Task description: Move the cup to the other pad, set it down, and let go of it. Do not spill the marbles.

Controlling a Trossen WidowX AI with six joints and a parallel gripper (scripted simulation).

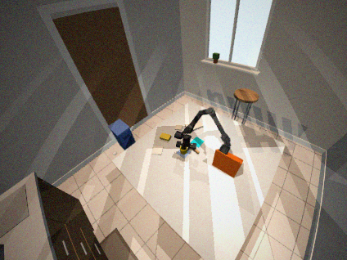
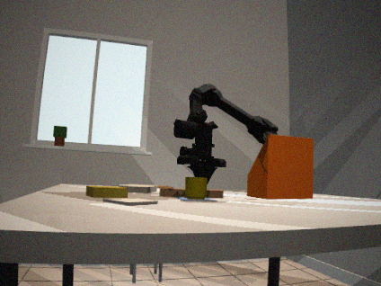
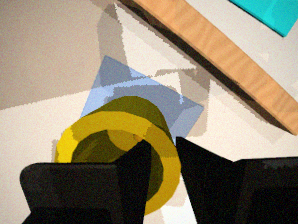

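Round yellow cup sits on blue square pad, lower left; black gripper narrow astride rim, grip unclear; transfer, release remain.

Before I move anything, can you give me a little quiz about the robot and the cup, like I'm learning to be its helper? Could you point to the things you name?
1. True or false: the yellow cup (image 1: 183, 151) (image 2: 196, 188) (image 3: 131, 121) stands on the turquoise pad (image 1: 197, 141) (image 3: 272, 15).
2. What lies between the turquoise pad and the blue pad (image 1: 178, 154) (image 2: 212, 200) (image 3: 120, 80)?
A) a green ball
B) a wooden bar
C) a spoon
3. Fill in the gap: in the wrist view, one finger of the gripper (image 1: 185, 148) (image 2: 202, 180) (image 3: 163, 140) is over the cup's opening, and the other is ____ the rim.

Key: 1 false (it is on the blue pad); 2 B; 3 outside.
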